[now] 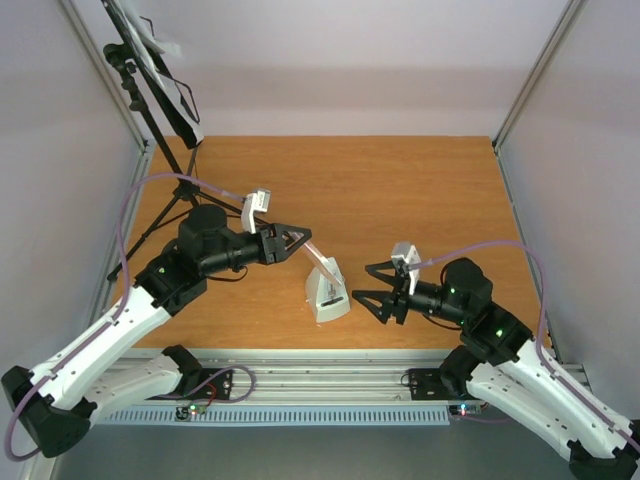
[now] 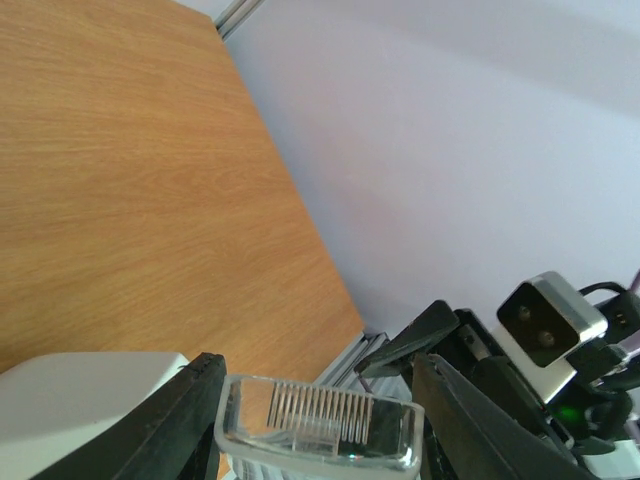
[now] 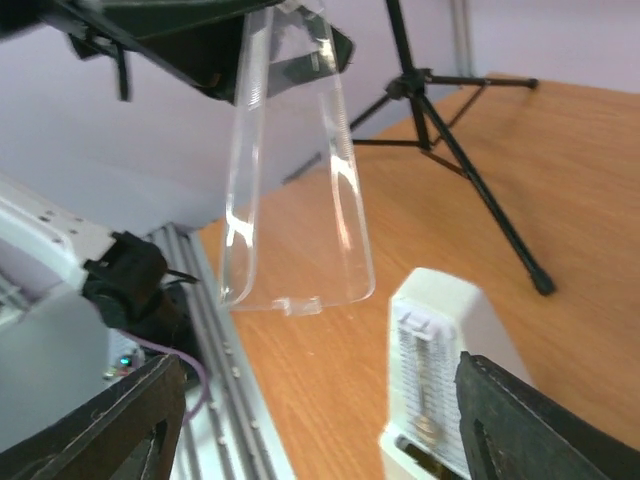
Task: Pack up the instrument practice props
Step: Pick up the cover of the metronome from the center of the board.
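Observation:
My left gripper (image 1: 300, 242) is shut on the metronome's clear plastic cover (image 1: 318, 263) and holds it tilted just above and left of the pale wedge-shaped metronome (image 1: 328, 292), which stands near the table's front edge. In the left wrist view the cover (image 2: 320, 428) sits between my fingers, with the metronome body (image 2: 80, 400) at lower left. My right gripper (image 1: 362, 283) is open and empty, just right of the metronome. Its wrist view shows the cover (image 3: 295, 170) hanging above the metronome (image 3: 450, 370). The black music stand (image 1: 150, 75) with white pages (image 1: 152, 38) stands at the far left.
The stand's tripod legs (image 1: 165, 215) spread over the table's left side, close behind my left arm; they also show in the right wrist view (image 3: 455, 140). Metal rails (image 1: 320, 362) run along the front edge. Pale walls enclose the table on three sides.

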`<state>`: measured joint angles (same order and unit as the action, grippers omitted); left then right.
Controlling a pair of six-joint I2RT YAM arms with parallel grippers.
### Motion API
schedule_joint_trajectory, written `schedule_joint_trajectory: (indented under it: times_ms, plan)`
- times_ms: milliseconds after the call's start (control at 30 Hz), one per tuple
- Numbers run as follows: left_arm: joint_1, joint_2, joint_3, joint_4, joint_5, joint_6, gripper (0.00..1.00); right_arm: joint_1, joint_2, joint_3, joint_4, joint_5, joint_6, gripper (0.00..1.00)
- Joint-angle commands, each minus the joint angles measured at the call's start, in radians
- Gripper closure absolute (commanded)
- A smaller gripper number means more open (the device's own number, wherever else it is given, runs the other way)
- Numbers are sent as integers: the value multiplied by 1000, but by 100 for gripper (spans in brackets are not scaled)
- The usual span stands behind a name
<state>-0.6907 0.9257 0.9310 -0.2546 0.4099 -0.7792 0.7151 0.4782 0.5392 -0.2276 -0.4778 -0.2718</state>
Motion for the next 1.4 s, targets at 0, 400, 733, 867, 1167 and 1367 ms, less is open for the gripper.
schedule_joint_trajectory:
  times_ms: [0, 400, 733, 867, 1167, 1367]
  plan:
    - [2, 20, 54, -16, -17, -7, 60, 36, 137, 191, -170, 182, -72, 26]
    - [9, 51, 190, -250, -102, 61, 60, 310, 439, 563, -454, 412, -63, 27]
    - [11, 67, 202, -278, -93, 62, 60, 425, 670, 741, -514, 672, -55, 36]
    - [12, 70, 200, -279, -89, 61, 60, 424, 731, 778, -518, 686, -47, 42]
    - [11, 87, 198, -277, -64, 66, 60, 425, 781, 791, -491, 672, -22, 65]
    - [12, 81, 195, -287, -72, 96, 60, 425, 789, 788, -495, 674, -2, 75]
